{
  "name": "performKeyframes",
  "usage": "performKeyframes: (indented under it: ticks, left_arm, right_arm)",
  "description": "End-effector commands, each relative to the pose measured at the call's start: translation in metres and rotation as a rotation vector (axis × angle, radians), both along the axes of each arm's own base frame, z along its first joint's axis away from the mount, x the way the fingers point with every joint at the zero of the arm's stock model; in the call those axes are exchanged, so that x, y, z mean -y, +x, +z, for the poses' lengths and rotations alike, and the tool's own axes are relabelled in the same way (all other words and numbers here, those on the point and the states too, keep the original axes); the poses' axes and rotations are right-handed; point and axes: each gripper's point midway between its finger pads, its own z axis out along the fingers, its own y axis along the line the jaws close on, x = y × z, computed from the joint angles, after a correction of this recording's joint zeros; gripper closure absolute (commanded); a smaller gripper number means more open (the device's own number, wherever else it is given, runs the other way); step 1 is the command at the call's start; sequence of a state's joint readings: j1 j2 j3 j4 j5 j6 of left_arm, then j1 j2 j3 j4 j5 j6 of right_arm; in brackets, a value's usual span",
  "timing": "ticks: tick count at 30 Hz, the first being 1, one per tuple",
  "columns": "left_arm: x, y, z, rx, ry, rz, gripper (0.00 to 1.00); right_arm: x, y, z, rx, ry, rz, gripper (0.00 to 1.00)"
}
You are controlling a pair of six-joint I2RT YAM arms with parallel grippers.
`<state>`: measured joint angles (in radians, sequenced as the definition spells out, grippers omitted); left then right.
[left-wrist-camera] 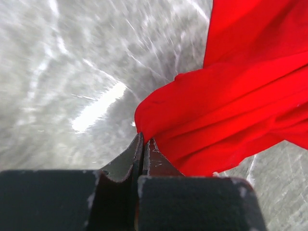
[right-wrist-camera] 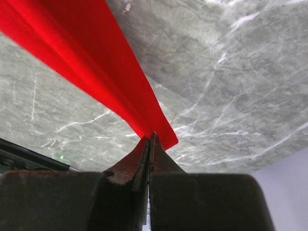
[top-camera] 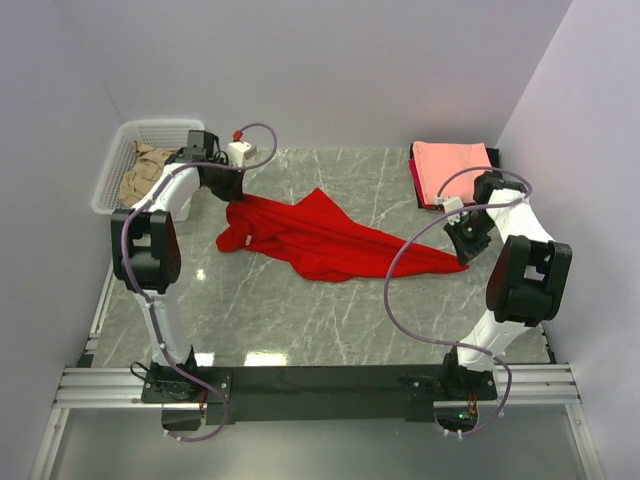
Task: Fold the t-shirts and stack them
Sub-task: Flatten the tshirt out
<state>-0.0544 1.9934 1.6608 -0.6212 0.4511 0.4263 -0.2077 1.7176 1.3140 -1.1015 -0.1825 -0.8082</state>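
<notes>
A large bright red t-shirt (top-camera: 320, 238) lies stretched and rumpled across the middle of the marble table. My left gripper (top-camera: 232, 196) is shut on its far left edge; the left wrist view shows the red cloth (left-wrist-camera: 231, 96) bunched at my closed fingertips (left-wrist-camera: 143, 139). My right gripper (top-camera: 466, 252) is shut on its right tip; the right wrist view shows a taut red strip (right-wrist-camera: 86, 62) running from my closed fingertips (right-wrist-camera: 150, 138). A folded salmon-pink t-shirt (top-camera: 452, 168) lies on a black one at the back right. A tan t-shirt (top-camera: 140, 170) lies in the basket.
A white plastic mesh basket (top-camera: 115, 160) stands at the back left corner. White walls close the table on the left, back and right. A metal rail (top-camera: 320, 385) with both arm bases runs along the near edge.
</notes>
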Motion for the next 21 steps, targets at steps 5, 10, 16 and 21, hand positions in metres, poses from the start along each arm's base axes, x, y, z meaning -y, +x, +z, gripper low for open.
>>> performKeyframes:
  ticks: [5, 10, 16, 21]
  left_arm:
    - [-0.038, -0.078, -0.047, -0.161, 0.126, -0.111, 0.99]
    - [-0.051, -0.144, -0.051, -0.242, 0.177, -0.300, 0.89]
    - [0.035, -0.039, 0.027, 0.005, -0.096, -0.175, 0.46]
    - [0.096, 0.020, 0.019, 0.059, -0.076, -0.105, 0.44]
  right_arm:
    - [0.029, -0.023, 0.003, -0.056, -0.131, 0.075, 1.00]
    - [0.023, -0.039, 0.001, -0.071, -0.112, 0.106, 1.00]
    - [0.006, -0.035, -0.007, -0.093, -0.043, 0.085, 1.00]
    - [0.001, -0.025, -0.004, -0.081, -0.015, 0.059, 1.00]
